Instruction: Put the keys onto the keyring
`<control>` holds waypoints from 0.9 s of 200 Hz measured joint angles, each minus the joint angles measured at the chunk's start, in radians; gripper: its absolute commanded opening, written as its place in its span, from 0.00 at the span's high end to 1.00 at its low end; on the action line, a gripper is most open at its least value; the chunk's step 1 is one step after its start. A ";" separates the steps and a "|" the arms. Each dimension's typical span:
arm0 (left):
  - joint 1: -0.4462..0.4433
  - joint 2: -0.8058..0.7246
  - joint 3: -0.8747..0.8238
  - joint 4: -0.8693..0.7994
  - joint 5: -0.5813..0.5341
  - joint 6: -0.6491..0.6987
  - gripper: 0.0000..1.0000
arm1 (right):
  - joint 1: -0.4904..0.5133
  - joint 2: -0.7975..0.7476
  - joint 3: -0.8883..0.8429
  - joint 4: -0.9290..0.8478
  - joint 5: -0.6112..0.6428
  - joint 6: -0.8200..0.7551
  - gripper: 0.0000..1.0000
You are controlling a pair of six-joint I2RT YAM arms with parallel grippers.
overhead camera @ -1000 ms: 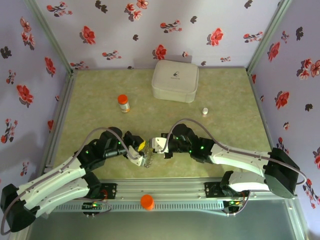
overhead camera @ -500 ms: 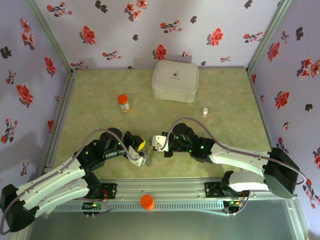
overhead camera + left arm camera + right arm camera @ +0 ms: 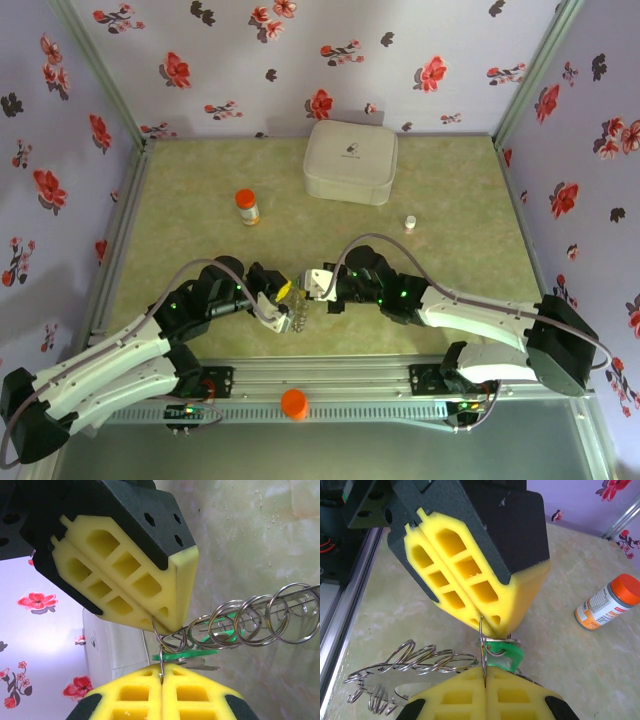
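The left arm (image 3: 120,360) and right arm (image 3: 480,318) both lie low over the table (image 3: 190,230). Their elbows point outward and their forearms fold inward, so the wrists meet nose to nose near the front edge. The left gripper (image 3: 161,679) and right gripper (image 3: 485,681) are both clenched, tips nearly touching, each pinching the same thin split ring (image 3: 161,664) held upright between them. The keyring (image 3: 400,677), a steel plate strung with wire loops, sits just beside the tips; whether it rests on the table I cannot tell. A green key (image 3: 510,655) hangs on the split ring against the pads.
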 measured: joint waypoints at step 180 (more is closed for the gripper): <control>-0.001 -0.041 -0.043 0.006 -0.053 -0.041 0.59 | -0.011 -0.031 -0.029 0.117 0.006 0.046 1.00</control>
